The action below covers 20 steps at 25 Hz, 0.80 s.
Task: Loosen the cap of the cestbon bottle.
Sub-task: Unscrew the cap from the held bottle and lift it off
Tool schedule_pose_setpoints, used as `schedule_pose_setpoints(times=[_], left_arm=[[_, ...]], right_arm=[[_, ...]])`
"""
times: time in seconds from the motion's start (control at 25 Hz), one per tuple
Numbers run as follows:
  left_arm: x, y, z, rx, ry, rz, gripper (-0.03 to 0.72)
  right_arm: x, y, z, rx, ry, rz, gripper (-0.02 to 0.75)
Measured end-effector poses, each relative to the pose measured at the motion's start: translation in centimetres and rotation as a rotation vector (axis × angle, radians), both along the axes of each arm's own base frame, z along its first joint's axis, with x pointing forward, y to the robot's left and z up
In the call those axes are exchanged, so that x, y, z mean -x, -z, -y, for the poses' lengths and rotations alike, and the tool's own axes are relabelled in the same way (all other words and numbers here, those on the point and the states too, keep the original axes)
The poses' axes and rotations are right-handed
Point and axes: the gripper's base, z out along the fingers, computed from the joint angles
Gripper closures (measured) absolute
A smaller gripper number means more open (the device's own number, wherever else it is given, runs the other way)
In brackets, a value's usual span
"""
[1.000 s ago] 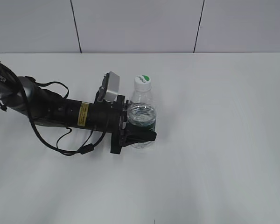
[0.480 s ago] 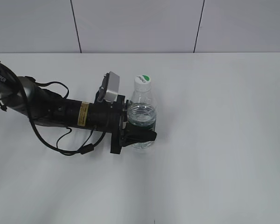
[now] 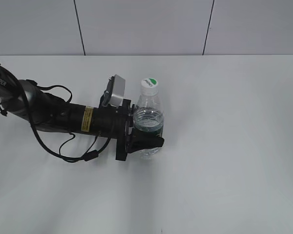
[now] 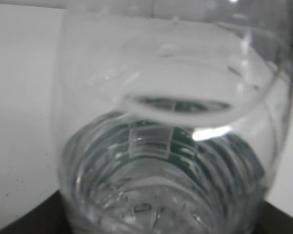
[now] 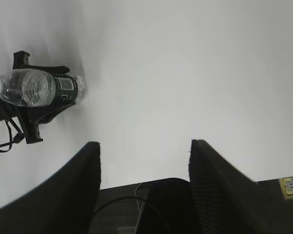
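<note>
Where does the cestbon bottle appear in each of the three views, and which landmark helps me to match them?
Exterior view: the cestbon bottle stands just left of the middle, held by the left gripper.
Left wrist view: the bottle fills nearly the whole picture, very close and blurred.
Right wrist view: the bottle is small at the left edge, lying sideways in the picture.
Shared landmark: its dark green label.

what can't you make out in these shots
- Cap: cut off in the left wrist view; at the left edge of the right wrist view, too small to read.
- Left gripper: its pads' contact with the bottle is hidden by the bottle in the exterior view; the left wrist view is blurred.
- Right gripper: outside the exterior view, so its place over the table is unclear.
</note>
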Motion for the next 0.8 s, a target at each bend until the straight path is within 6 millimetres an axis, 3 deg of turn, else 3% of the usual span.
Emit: schedule_pose_setpoints(times=[0.2,0.32,0.8], left_arm=[[0.0,0.0,0.0,-0.001,-0.004,0.0,0.278],[-0.1,0.0,0.0,-0.002,-0.009,0.0,0.278],[-0.1,0.0,0.0,-0.002,-0.017,-0.001,0.278]], right_arm=[[-3.2,-0.3,-0.5,-0.001,0.003,-0.047,0.297],[-5.0,-0.3,-2.1,0.031,-0.038,-0.075,0.297],[-13.4,1.6,-12.2,0.07,-0.235,-0.151,0.297]])
